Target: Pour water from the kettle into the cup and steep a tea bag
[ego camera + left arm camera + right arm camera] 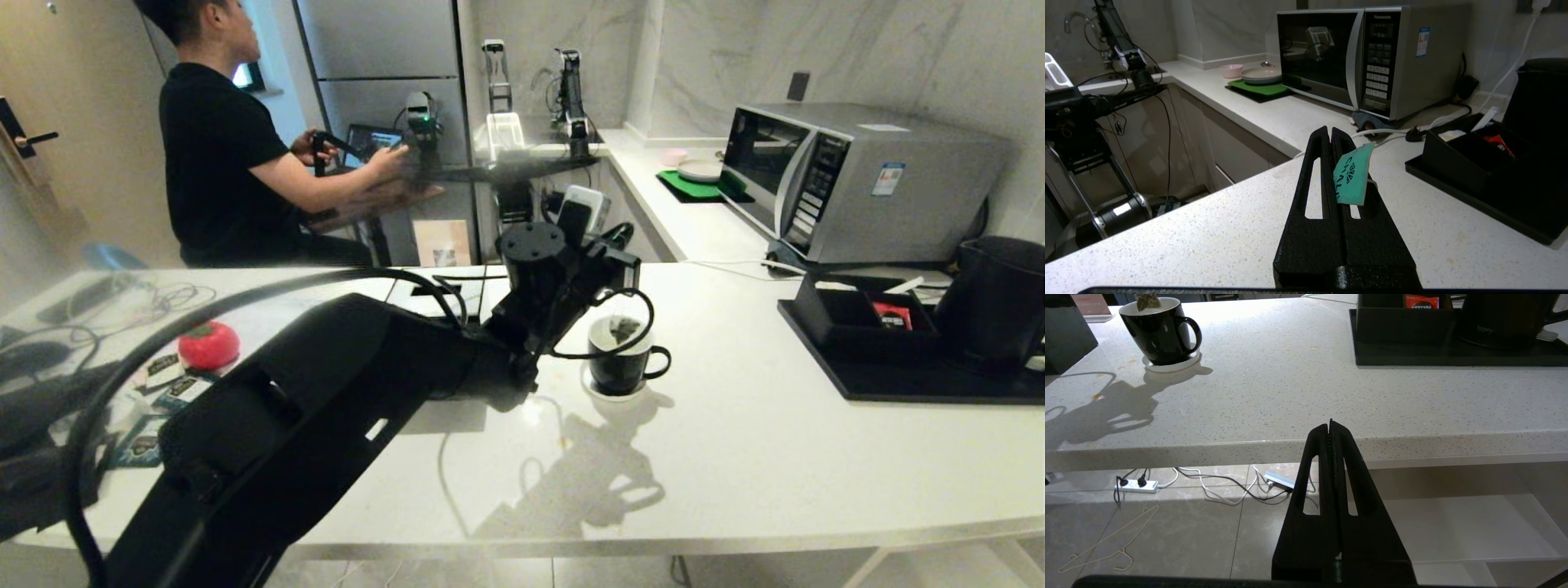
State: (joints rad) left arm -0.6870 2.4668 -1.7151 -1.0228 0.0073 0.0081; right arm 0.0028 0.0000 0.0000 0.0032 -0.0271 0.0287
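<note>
Nearest the lens, the left gripper [1331, 134] is seen clamped on a teal tag [1352, 174]. Beneath it, the tea bag [624, 328] is hung inside the cup [622, 357] on the saucer [614, 390]. In front of the counter [1306, 400], the right gripper [1329, 426] is held closed, empty.

Black glossy cup [624, 366] on white saucer [600, 389], frame centre; greyish tea bag [624, 328] hanging at rim. Matte black kettle [1000, 298] upright, far right.

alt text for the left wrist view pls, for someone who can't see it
The shut left gripper pinches a teal paper tag above a white speckled counter. Beyond it stand a silver microwave and a black tray holding the black kettle.
</note>
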